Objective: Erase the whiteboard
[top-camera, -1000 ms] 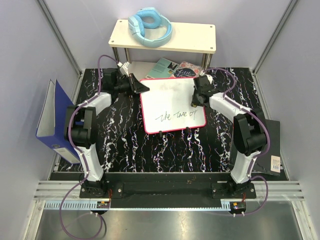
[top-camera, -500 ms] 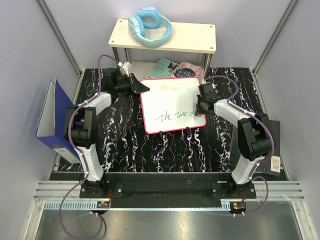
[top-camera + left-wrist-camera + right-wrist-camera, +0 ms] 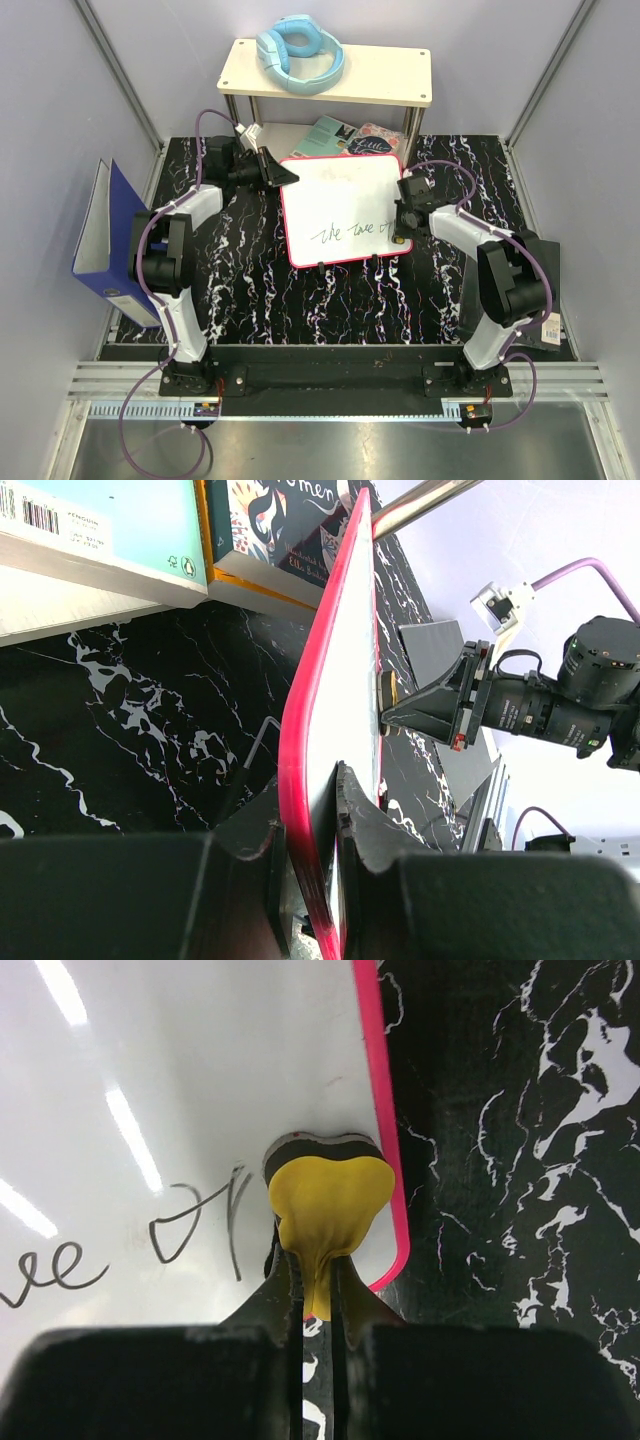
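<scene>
First voice: Two arms reach over a black, white-veined table (image 3: 250, 290). What does the left one do?

Second voice: The left gripper (image 3: 277, 174) is clamped on the upper left corner of the whiteboard (image 3: 345, 205). Its dark fingers (image 3: 365, 830) pinch the thin red-pink rim. I judge it is there to keep the board from sliding under the wiping.

First voice: And the board itself?

Second voice: It is flat and glossy with rounded corners, and it sits mid-table in front of a cream shelf (image 3: 380, 75). Thin black handwriting (image 3: 350, 232) runs across its lower part. The upper part looks clean.

First voice: The right arm?

Second voice: The right gripper (image 3: 402, 232) is closed tight on a small eraser (image 3: 330, 1195), which has a soft yellow lobed grip over a dark felt pad. The pad presses on the board's lower right corner, just beside the last word. From there a leftward sweep would likely take the writing, none of which looks cleared yet.
</scene>
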`<control>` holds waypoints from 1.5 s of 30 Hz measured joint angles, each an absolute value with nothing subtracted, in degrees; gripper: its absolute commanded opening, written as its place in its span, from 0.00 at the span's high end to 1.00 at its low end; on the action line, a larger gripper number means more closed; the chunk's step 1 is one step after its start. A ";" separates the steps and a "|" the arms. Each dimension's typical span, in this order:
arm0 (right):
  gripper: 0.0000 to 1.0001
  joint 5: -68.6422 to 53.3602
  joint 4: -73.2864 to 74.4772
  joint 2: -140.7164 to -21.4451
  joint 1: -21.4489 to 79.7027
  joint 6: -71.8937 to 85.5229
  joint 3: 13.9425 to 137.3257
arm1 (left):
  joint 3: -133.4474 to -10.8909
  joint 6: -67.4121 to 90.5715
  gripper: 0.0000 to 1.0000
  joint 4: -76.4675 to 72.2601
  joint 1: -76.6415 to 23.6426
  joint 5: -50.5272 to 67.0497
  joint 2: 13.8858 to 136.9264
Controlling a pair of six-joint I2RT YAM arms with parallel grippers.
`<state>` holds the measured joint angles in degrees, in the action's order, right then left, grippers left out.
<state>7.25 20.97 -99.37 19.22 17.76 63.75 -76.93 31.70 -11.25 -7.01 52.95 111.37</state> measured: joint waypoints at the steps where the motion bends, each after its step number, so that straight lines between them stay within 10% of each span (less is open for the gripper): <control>1: 1.00 7.33 21.39 -99.48 19.64 17.76 64.05 | -76.93 31.70 1.00 -11.27 -7.01 52.95 111.37; 26: 1.00 13.91 46.37 -116.20 43.57 21.43 95.92 | -76.90 31.55 1.00 -11.18 -6.26 53.39 111.61; 45: 1.00 7.14 29.74 -126.58 53.43 26.87 104.49 | -76.84 29.19 1.00 -11.14 -7.05 55.22 112.53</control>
